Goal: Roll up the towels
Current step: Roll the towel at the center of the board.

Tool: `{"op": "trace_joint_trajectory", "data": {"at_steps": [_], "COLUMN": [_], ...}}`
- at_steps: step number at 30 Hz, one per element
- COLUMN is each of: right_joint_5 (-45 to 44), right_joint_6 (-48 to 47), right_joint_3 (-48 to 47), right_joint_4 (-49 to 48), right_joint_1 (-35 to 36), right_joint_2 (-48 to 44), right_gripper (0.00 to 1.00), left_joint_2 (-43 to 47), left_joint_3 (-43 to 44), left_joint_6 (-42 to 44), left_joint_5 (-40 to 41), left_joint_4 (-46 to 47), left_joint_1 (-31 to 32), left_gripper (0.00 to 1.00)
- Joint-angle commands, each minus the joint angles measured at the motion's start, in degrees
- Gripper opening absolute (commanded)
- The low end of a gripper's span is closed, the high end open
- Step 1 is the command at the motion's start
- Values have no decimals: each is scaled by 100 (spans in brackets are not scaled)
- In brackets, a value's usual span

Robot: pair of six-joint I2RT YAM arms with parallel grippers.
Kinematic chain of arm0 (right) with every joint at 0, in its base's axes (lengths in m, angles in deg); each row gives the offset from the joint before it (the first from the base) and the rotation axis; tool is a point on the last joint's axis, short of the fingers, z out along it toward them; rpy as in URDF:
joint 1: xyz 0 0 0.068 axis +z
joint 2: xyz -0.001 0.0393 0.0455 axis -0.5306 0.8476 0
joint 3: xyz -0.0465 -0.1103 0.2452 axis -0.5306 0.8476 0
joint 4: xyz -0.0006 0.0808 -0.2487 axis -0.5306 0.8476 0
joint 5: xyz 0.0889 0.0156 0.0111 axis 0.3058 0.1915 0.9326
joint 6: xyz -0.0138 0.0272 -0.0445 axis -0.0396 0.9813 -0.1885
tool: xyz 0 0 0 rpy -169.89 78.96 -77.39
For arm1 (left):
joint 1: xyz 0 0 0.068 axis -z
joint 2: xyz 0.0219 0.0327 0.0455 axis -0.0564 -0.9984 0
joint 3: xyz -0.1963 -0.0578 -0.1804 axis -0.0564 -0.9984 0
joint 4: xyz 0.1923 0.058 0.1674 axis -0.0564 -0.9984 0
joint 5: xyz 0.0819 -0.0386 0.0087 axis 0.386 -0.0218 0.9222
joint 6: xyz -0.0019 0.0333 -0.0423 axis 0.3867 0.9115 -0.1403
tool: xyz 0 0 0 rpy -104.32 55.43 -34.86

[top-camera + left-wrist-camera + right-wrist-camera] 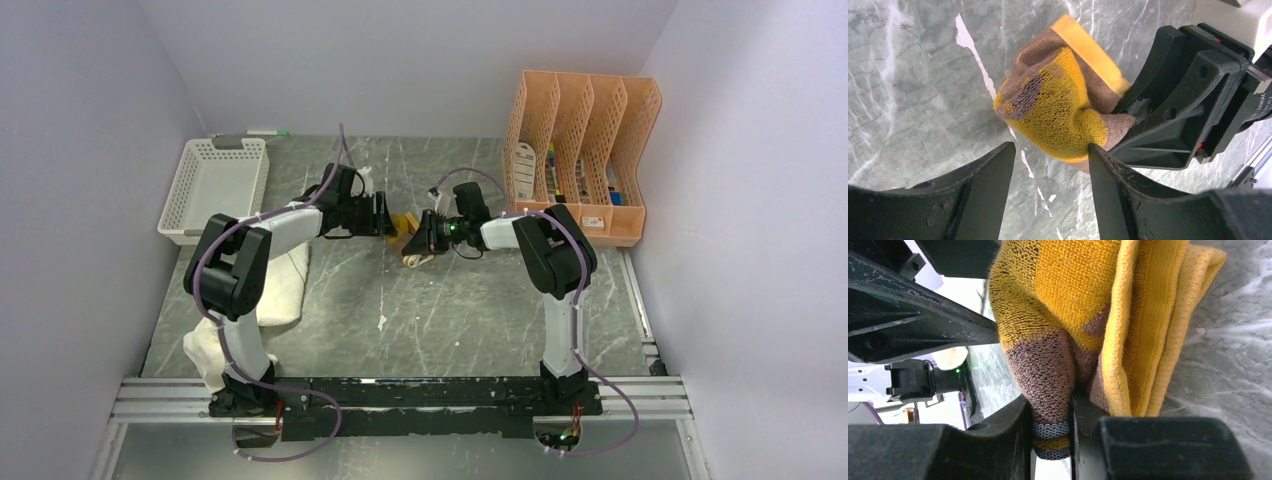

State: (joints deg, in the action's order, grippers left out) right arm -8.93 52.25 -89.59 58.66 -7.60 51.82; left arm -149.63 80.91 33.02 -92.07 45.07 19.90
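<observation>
The mustard-yellow and brown towel [408, 242] is bunched up at mid-table between my two grippers. My right gripper [420, 238] is shut on its brown end, as the right wrist view shows [1050, 402], with yellow folds [1128, 315] hanging beside the jaws. My left gripper [385, 218] is open; in the left wrist view [1050, 147] the towel [1063, 100] lies just beyond its fingertips, and the right fingertip [1094, 150] touches its edge. The cream-white towel [283, 283] lies flat at the left, partly under my left arm.
A white mesh basket [213, 185] stands at the back left. An orange file organiser [580, 150] with papers stands at the back right. Another pale cloth heap [205, 350] lies by the left arm's base. The table is grey marble.
</observation>
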Motion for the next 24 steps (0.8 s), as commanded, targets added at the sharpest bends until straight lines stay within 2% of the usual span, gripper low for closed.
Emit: {"op": "trace_joint_trajectory", "data": {"at_steps": [1,7,8,10,12,17,21,24], "right_joint_5": [95,61,1,-285,-786,-2708,-4118,-4984], "right_joint_6": [100,-5,-86,-425,-853,-2100,-2851,-3120], "right_joint_3": [300,315,274,139,-62,-807,-1116,-1076], "right_joint_4": [243,352,460,880,1511,2997,3603,3712], "right_joint_1": [102,158,177,227,293,770,1310,1610], "right_joint_2": [194,213,198,100,-48,-394,-712,-895], "right_gripper": [22,23,28,44,56,73,83,88], "left_joint_2": [-51,-260,-316,-469,-691,-1108,-1299,-1351], "left_joint_3": [143,257,306,414,543,703,756,805], "left_joint_6": [-136,-131,-109,-55,-13,-20,0,69], "left_joint_5": [-69,33,93,237,369,505,539,603], "left_joint_4": [327,239,188,33,-140,-380,-492,-589], "left_joint_1": [111,200,235,287,333,397,402,401], "left_gripper": [67,67,67,66,66,65,65,65]}}
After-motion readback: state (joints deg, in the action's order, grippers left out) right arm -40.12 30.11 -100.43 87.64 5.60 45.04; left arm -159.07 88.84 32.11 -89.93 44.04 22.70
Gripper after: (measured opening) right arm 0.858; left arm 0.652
